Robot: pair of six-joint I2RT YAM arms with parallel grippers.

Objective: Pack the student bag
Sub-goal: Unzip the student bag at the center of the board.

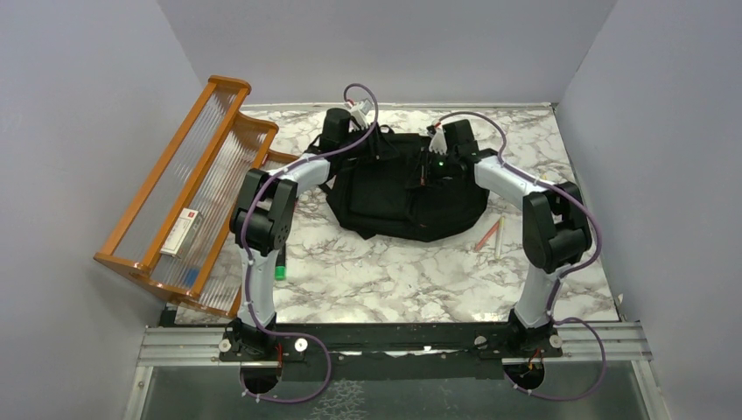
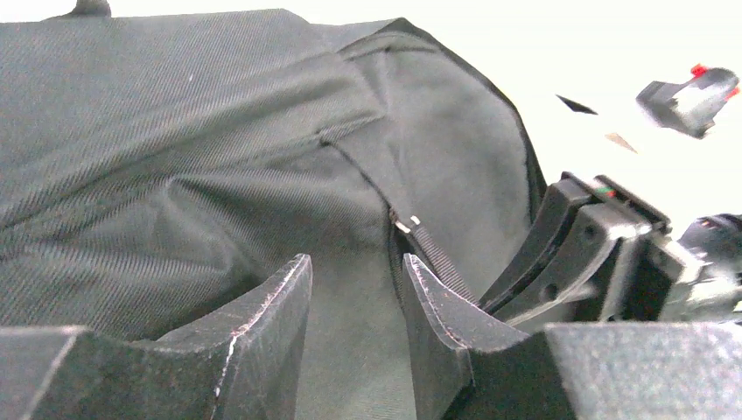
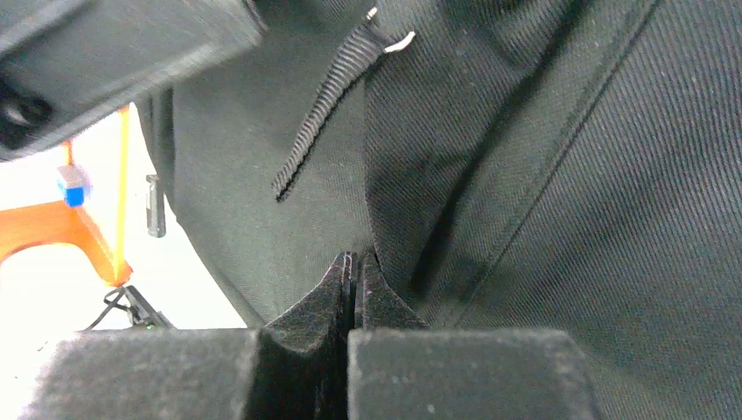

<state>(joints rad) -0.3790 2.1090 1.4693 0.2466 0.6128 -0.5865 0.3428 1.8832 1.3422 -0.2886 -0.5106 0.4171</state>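
Note:
The student bag is a black fabric backpack lying flat at the back middle of the marble table. My left gripper is over the bag's upper left; in the left wrist view it is open, with bag fabric behind the gap and a webbing zip pull just beyond the right fingertip. My right gripper is over the bag's upper right; in the right wrist view it is shut, its tips pinching a fold of the bag's fabric. The zip pull hangs above them.
An orange wooden rack with clear slats stands at the left and holds a small box. A green-capped marker lies by the left arm. Two pencils lie right of the bag. Grey walls enclose the table.

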